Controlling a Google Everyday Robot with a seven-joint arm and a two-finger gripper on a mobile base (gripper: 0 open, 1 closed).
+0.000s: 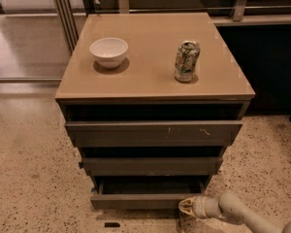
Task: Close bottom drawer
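Note:
The bottom drawer [136,201] is the lowest of three dark grey-brown drawers in the tan-topped cabinet [150,89]. It stands pulled out a little, its shallow tray open to view behind a plain flat front. My gripper [185,207] is low at the right end of that front, touching or nearly touching it, on a pale arm that comes in from the lower right.
A white bowl [108,51] and a drink can [186,61] stand on the cabinet top. The scratched top drawer [153,132] and the middle drawer [150,165] also stick out slightly. Speckled floor surrounds the cabinet. A dark wall panel [271,67] is at the right.

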